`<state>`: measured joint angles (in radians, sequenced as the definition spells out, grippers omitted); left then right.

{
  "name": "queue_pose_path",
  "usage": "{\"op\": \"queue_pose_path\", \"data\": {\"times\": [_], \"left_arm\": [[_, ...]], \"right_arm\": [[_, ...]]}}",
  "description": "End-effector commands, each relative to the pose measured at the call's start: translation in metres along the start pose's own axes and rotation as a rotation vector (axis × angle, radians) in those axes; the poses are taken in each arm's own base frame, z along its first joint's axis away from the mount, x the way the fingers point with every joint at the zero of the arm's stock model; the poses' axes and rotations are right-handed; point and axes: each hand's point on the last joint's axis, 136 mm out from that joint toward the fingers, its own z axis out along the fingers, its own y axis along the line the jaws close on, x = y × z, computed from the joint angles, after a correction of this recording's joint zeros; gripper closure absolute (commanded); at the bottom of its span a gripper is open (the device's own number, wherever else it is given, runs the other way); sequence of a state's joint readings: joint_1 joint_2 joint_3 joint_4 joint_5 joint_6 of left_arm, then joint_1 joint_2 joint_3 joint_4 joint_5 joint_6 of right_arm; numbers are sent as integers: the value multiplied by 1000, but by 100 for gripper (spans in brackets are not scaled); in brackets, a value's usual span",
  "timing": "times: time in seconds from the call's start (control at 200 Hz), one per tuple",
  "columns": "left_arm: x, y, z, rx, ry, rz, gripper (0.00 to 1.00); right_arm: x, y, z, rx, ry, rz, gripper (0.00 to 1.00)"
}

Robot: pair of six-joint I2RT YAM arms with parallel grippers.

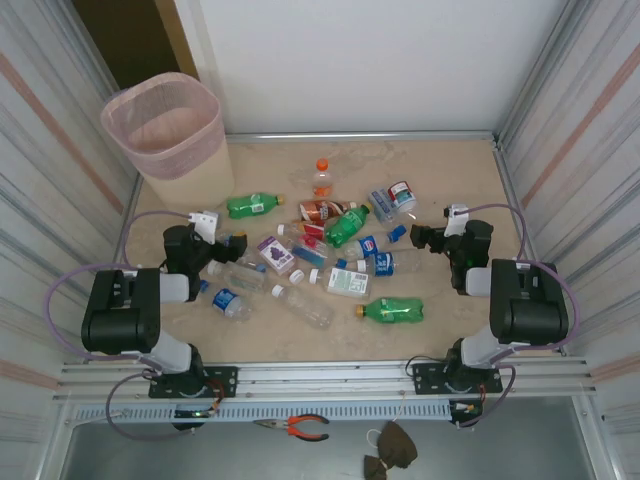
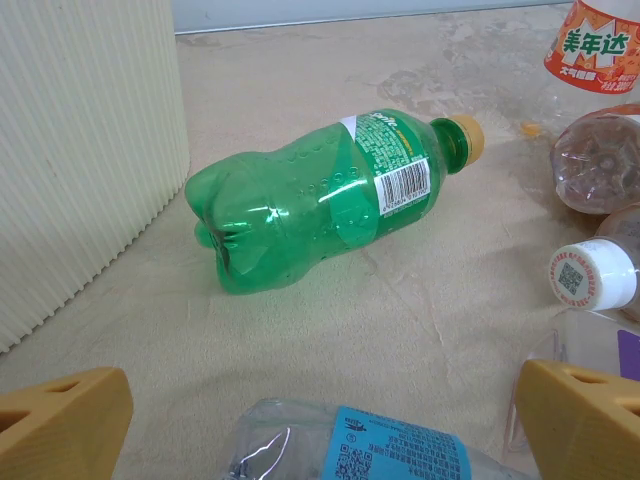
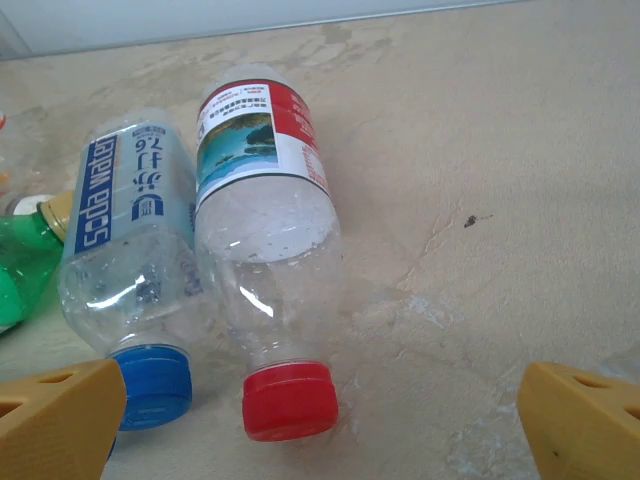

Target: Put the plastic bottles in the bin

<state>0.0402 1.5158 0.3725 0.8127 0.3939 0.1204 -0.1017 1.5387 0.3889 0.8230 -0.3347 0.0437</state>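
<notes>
Handling: green bottle [image 2: 310, 200], just right of bin [image 2: 80, 150], likely light, thin-walled, slippery; pinch mid-body. Left gripper [image 2: 320, 420] and right gripper [image 3: 320, 420] spread.

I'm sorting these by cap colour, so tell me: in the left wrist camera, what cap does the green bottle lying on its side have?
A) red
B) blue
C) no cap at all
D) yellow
D: the green bottle lies on its side on the table with a yellow cap screwed on its neck, at its upper-right end in the left wrist view.
</notes>
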Motion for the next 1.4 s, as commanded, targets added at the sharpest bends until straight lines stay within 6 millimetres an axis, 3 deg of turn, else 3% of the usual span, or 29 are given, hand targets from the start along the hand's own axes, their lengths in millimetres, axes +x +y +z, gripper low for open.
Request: {"op": "queue_pose_path", "data": {"times": [0.0,1.007,1.192,1.398], "left_arm": [[-14,2,-1,2,-43,39,1],[-14,5,-1,0,-48,24,1],[-18,1,-4,-54,-46,66,1],[-30,-5,-12,-81,-12,97,1]], "right_arm": [[-2,1,-2,-9,-15,-22,1],[-3,-2,-2,2,-20,-14,1],[-17,-5,-2,76,21,-14,1],[-36,-6,-19,138,-1,-18,1]]}}
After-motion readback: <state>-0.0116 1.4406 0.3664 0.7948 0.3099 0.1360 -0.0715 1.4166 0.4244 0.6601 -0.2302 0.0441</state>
